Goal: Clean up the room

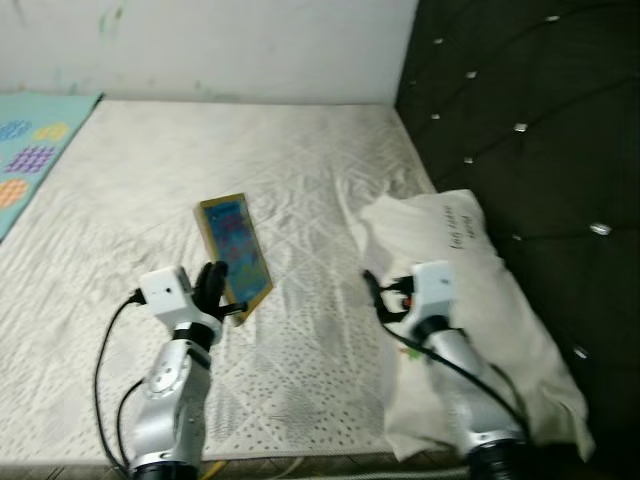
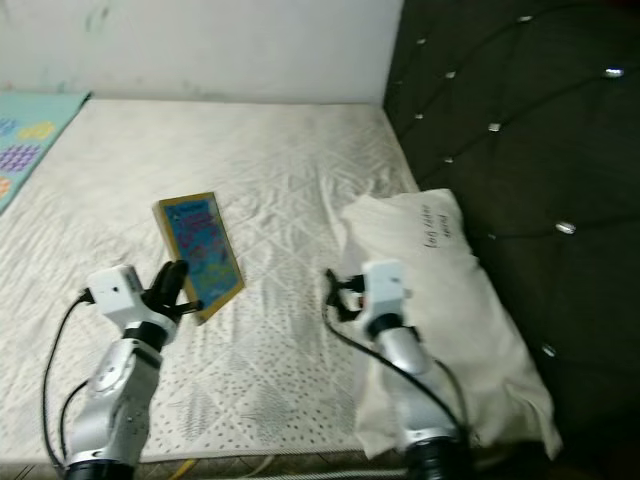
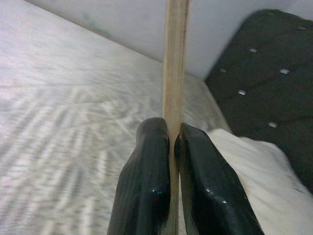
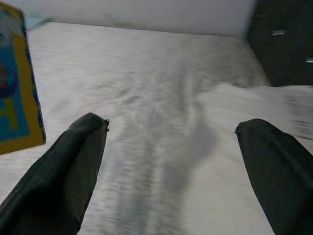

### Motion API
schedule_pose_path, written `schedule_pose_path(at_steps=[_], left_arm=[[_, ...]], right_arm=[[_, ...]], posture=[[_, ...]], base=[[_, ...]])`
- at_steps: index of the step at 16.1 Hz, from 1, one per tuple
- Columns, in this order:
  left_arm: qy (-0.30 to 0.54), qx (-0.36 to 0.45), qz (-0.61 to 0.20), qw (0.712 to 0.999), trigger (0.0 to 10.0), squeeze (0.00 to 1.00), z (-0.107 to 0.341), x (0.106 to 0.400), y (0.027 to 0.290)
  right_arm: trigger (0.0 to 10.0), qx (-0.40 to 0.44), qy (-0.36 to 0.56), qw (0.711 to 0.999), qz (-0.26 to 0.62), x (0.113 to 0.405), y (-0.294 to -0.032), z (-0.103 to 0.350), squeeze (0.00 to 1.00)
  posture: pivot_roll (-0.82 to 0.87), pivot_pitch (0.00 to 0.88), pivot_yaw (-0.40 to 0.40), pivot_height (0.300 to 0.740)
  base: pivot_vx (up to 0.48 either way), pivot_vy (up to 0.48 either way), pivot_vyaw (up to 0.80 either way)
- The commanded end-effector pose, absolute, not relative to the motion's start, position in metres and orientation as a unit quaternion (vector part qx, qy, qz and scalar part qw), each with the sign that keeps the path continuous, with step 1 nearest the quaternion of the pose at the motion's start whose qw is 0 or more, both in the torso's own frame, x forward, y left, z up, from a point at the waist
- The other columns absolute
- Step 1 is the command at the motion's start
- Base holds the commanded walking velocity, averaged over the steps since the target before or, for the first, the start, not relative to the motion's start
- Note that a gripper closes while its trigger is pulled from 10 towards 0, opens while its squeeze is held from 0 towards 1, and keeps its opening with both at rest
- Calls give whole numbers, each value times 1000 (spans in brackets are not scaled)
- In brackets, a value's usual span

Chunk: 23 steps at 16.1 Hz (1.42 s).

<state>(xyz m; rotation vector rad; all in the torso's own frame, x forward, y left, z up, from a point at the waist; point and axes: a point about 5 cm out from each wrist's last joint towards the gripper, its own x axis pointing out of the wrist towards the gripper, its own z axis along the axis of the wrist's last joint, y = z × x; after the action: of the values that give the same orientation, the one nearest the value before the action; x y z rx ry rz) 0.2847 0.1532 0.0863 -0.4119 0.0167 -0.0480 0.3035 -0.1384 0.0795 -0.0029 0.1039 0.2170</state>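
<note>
The left gripper [image 1: 222, 296] was clamped on the near edge of the book [image 1: 236, 253], and that grip was the relation the coming move turned on. In the left wrist view its two black fingers [image 3: 146, 186] pressed flat against both faces of the thin pale board, so the book stood edge-on between them. From the claw the book's long axis ran upward, with its blue and yellow cover upright and facing the robot's right. The book appeared lifted off the mattress [image 1: 300, 180].

The right gripper [image 2: 335, 290] hung just beside the near corner of the pillow [image 1: 470, 300], its fingers spread wide with nothing between them. From that claw the book lay off to the robot's left, well apart, its cover showing at the margin of the right wrist view. The left arm was therefore plainly the nearer one, already carrying the load, and I judged the right hand free for the pillow ahead of it.

Beyond both claws the bare quilted mattress stretched to the wall, with the dark tufted headboard [image 1: 530, 130] along the robot's right and a patterned mat [image 1: 30, 150] past the far left edge.
</note>
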Motion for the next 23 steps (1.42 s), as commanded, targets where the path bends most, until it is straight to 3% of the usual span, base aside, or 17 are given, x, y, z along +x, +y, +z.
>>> schedule_pose_path(at_steps=[1,3,18,23], left_arm=[[-13,-198,-34,980,10000,0,97,289,148],[-9,-194,-27,981,10000,0,96,289,149],[-25,-135,31,990,10000,0,94,274,168],[-27,-137,45,989,10000,0,96,270,168]], right_arm=[[10000,1,51,993,102,304,-139,80,0],[10000,1,50,993,103,304,-139,80,0],[10000,28,62,987,144,290,-129,78,0],[10000,24,69,986,152,287,-131,78,0]], posture=[[-119,35,-18,740],[-118,35,-19,740],[-101,94,-26,728],[-110,125,-40,668]], base=[[0,0,-800],[0,0,-656],[0,0,0],[0,0,0]])
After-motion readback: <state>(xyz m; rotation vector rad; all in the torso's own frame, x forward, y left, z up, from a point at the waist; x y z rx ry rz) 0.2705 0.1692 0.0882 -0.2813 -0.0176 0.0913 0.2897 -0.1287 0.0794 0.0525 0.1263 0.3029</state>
